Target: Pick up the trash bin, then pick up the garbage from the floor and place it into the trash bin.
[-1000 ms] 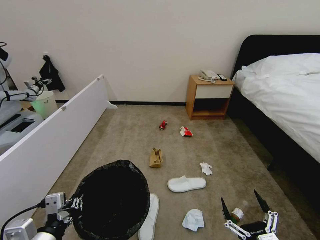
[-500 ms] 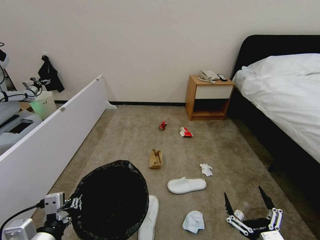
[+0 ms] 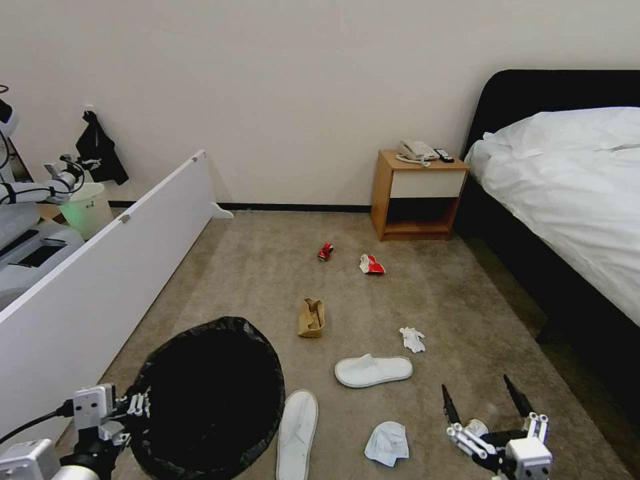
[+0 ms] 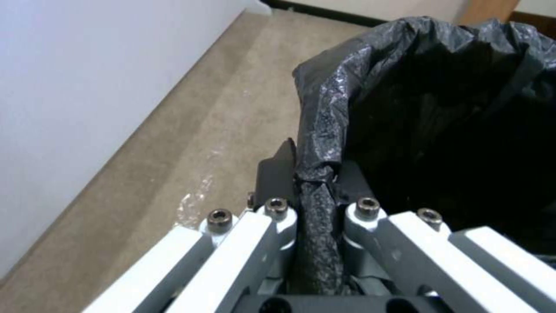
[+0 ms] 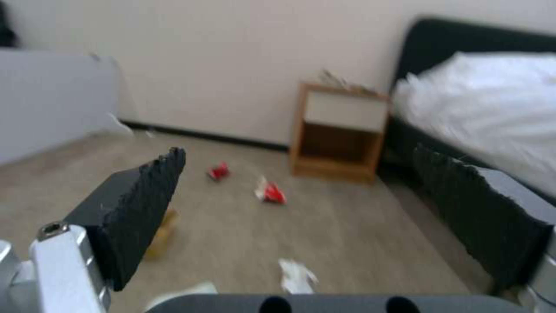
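Two things have changed in the last second. The trash bin (image 3: 207, 397), its bagged rim clenched in the jaws of the left gripper (image 3: 137, 405), now sits more to the left above the floor (image 3: 267, 267), so more of the near slipper (image 3: 297, 433) shows. The right gripper (image 3: 485, 407), jaws spread wide and holding nothing, has shifted over the small bottle (image 3: 475, 427). I judge the bin is secured and the first pickup is starting; the tissue (image 3: 387, 443) lies beside.
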Available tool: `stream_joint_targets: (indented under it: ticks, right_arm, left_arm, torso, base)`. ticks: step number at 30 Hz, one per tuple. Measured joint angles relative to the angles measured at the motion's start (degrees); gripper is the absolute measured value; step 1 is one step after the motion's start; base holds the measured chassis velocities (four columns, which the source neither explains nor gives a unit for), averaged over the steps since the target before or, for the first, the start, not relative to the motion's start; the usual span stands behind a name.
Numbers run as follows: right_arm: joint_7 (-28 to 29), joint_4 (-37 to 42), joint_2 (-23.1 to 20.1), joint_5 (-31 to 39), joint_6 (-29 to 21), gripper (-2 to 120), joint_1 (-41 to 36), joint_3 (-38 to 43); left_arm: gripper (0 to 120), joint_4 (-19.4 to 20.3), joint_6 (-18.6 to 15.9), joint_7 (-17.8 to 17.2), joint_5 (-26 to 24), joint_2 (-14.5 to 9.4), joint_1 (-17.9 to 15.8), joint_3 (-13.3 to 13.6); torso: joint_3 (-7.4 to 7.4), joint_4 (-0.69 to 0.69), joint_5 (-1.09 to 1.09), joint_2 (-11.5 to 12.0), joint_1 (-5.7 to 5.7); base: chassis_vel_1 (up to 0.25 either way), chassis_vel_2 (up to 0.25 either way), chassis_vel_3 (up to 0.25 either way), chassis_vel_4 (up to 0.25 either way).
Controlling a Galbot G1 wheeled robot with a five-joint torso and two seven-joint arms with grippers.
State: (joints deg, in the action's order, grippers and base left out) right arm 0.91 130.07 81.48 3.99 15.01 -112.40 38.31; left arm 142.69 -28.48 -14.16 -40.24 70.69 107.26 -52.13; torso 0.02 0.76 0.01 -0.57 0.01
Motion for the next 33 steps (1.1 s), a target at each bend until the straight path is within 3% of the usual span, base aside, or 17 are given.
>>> stream_joint_targets:
  ticks: [3,13,21,33]
  right_arm:
    - [1.9,0.1,-2.0,3.9,-5.5,100,0.7,1.2]
    - [2.4,-2.4,-4.2,10.3,-11.2,100,2.8,4.8]
    - [3.3,-11.9,-5.5,15.4,-13.3,100,7.5,5.1]
    - [4.3,-25.1,-5.9,17.6,-23.3,100,18.0,1.3]
  left_arm:
    - [4,-0.4,-0.4,-0.1,0.0,0.8,0.4,-0.5]
    - [4,0.1,0.1,0.5,0.9,1.4,1.2,0.5]
    - [4,0.5,-0.1,0.5,0.9,1.0,0.7,0.3]
    - [4,0.6,-0.3,0.4,2.1,2.9,1.3,0.6]
  torso:
    - [0.00,-0.01,0.00,0.0,0.00]
    - [0.00,0.00,-0.01,0.0,0.00]
    - [0.00,-0.01,0.00,0.0,0.00]
    - [0.00,-0.01,0.00,0.0,0.00]
  base:
    - [0.000,0.000,0.000,0.000]
    - [0.000,0.000,0.000,0.000]
    - [0.000,0.000,0.000,0.000]
    - [0.000,0.000,0.000,0.000]
